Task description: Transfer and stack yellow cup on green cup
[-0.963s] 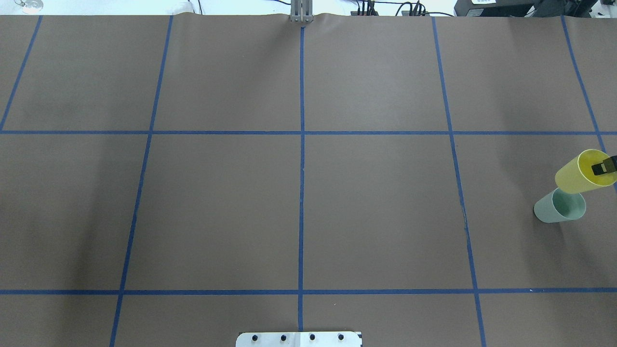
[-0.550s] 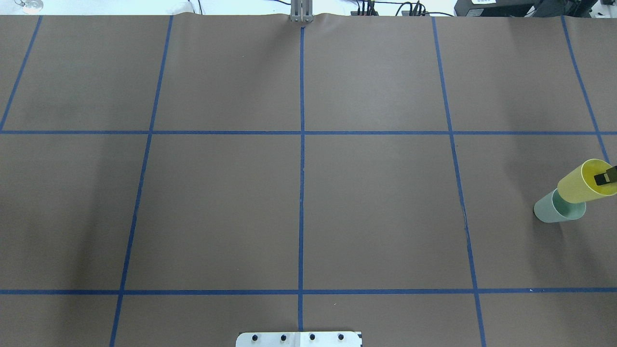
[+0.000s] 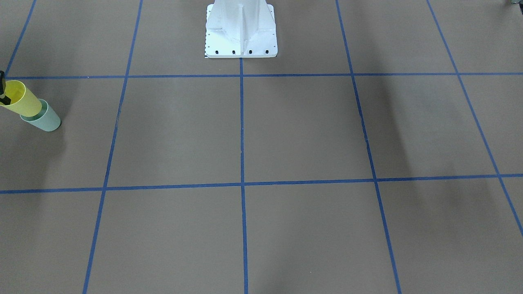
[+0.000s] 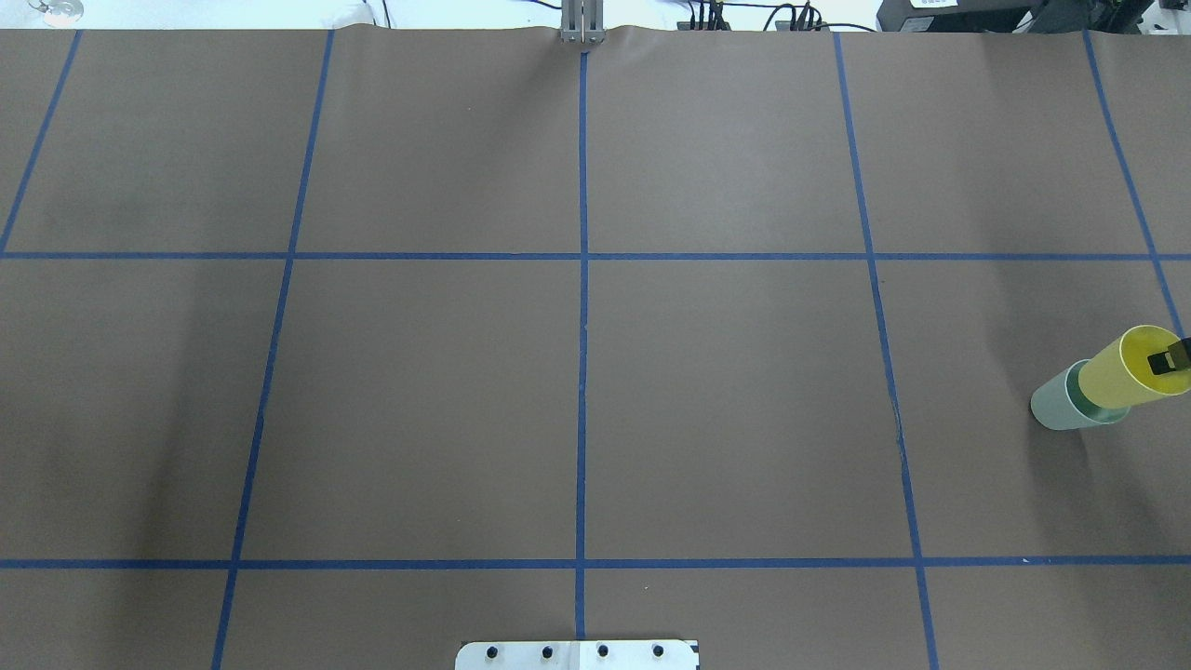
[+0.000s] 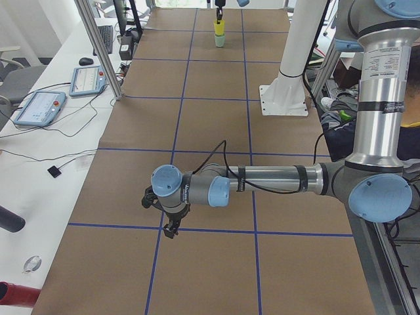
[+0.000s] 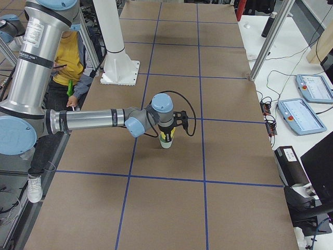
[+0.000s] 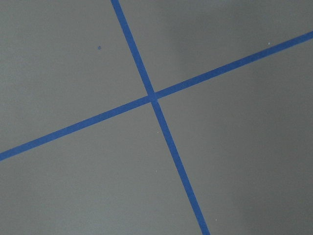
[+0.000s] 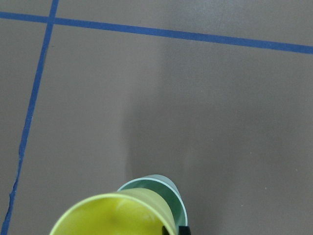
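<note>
Plastic yellow cup (image 4: 1121, 377), smooth and tapered, nests partway in the pale green cup (image 4: 1051, 409) at right; right gripper (image 6: 166, 136) pinches its rim; for the left gripper (image 5: 169, 228) I cannot tell.

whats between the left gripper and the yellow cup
Between the left gripper and the yellow cup, only brown paper crossed by blue tape lines, seen in the exterior left view.

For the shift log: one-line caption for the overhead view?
Right gripper holds the yellow cup by its rim, partly nested in the green cup near the right edge of the table.
</note>
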Available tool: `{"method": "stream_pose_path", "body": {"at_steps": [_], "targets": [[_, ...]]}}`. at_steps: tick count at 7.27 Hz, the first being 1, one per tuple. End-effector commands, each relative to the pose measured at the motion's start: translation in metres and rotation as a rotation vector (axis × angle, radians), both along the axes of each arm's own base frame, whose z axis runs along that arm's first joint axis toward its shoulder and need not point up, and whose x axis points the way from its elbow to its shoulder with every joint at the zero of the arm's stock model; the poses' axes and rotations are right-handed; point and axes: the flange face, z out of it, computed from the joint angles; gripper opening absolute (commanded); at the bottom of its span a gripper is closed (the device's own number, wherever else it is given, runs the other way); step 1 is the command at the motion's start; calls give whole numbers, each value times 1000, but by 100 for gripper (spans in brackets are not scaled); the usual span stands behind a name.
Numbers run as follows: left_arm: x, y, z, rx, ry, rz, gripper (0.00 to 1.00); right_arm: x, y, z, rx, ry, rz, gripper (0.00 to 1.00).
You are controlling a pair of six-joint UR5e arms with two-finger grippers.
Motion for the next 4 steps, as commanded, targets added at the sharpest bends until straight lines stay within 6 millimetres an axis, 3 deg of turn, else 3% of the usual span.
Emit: {"method": "stream_pose_path", "body": {"at_steps": [1, 4], "targets": [[-1, 10, 3, -6, 0, 0, 100, -4, -2, 0, 4, 7, -3, 0], [-1, 10, 3, -6, 0, 0, 100, -13, 0, 1, 5, 15, -23, 0]]}}
